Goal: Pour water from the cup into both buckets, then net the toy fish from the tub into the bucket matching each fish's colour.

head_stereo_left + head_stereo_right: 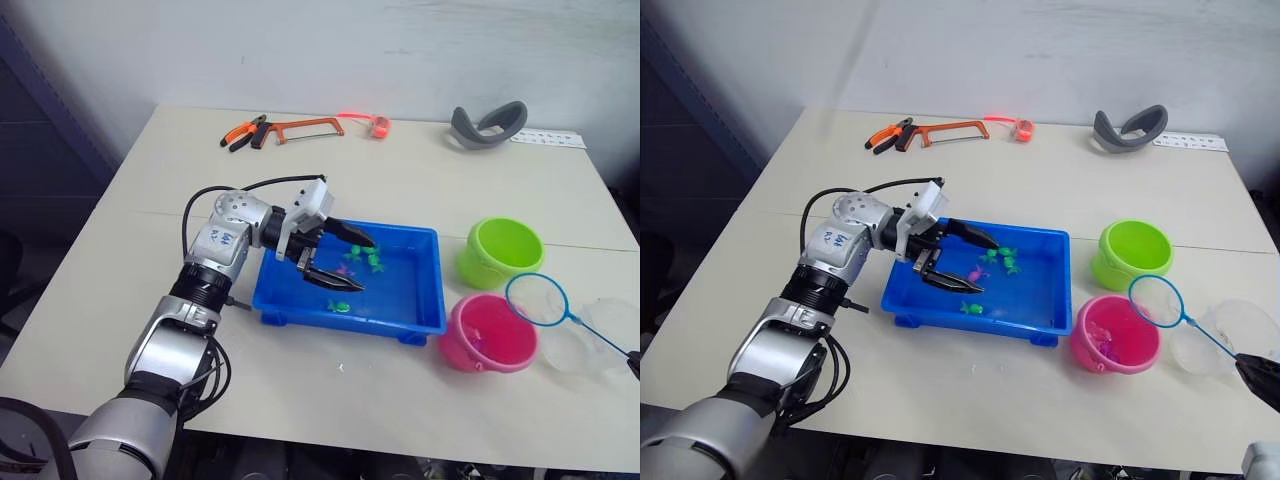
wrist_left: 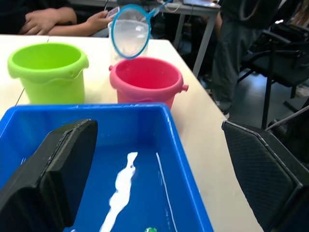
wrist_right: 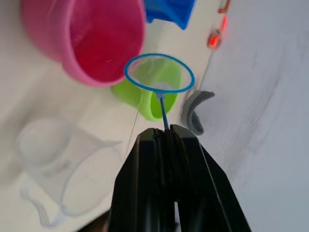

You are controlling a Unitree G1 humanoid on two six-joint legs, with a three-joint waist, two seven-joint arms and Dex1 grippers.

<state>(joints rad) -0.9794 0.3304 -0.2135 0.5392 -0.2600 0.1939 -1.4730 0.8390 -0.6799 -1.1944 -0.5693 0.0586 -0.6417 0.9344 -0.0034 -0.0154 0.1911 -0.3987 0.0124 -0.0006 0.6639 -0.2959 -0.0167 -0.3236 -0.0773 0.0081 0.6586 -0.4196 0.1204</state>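
Observation:
The blue tub (image 1: pixel 345 322) sits mid-table, with green toy fish (image 1: pixel 375 258) and a pink one (image 1: pixel 345 270) inside. My left gripper (image 1: pixel 352 262) hangs open over the tub's left half, fingers (image 2: pixel 63 169) spread wide and nothing between them. To the right stand the lime green bucket (image 1: pixel 500 250) and the pink bucket (image 1: pixel 490 332). My right gripper (image 3: pixel 161 133) is shut on the net's thin handle, and the light-blue hoop (image 1: pixel 537 299) hovers just right of the pink bucket. The clear cup (image 1: pixel 590 340) rests on the table beyond the pink bucket.
An orange hacksaw (image 1: pixel 300 128) and pliers (image 1: pixel 245 133) lie at the table's far edge, with a grey curved piece (image 1: pixel 488 123) and a white strip (image 1: pixel 548 139) at the back right. People sit past the table's right side, one hand (image 2: pixel 46 19) resting on it.

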